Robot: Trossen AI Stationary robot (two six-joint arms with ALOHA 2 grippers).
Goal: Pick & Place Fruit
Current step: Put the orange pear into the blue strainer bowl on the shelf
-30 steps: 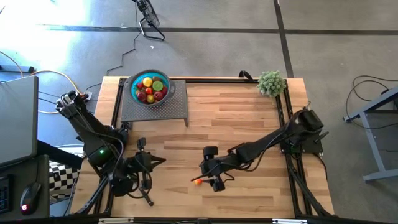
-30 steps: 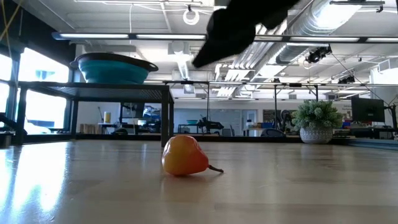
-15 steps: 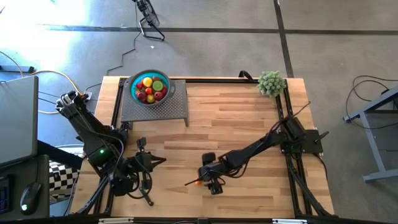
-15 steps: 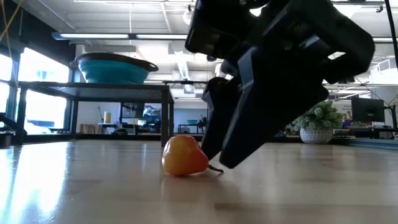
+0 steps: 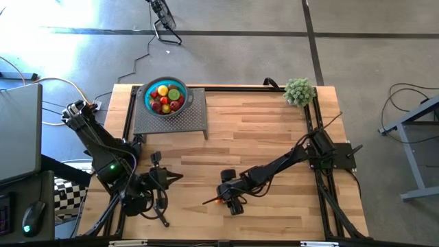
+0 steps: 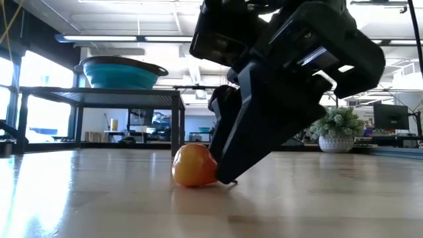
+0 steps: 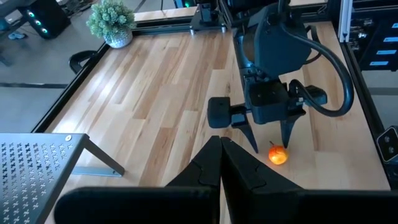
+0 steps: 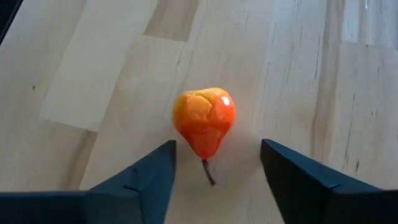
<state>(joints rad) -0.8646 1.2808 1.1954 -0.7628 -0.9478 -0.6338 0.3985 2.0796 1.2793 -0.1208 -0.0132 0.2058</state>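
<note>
The right gripper [image 8: 214, 171] has dropped from above the table to its surface since a second ago. Its dark fingers [image 8: 146, 177] now stand open, one on each side of the small orange-red pear-shaped toy fruit [image 8: 204, 119], not touching it. The left gripper [image 7: 220, 163] stays closed and empty. No readable writing shows.

We've got our right arm stretched low across the table toward its near middle, wrist tipped down, and the right gripper [image 5: 221, 200] sits right at the surface with both fingers [image 8: 146, 177] spread apart, nothing touching either one. Our left arm stays folded at the near left corner, left gripper [image 5: 164, 177] pinched fully together, holding nothing.
</note>
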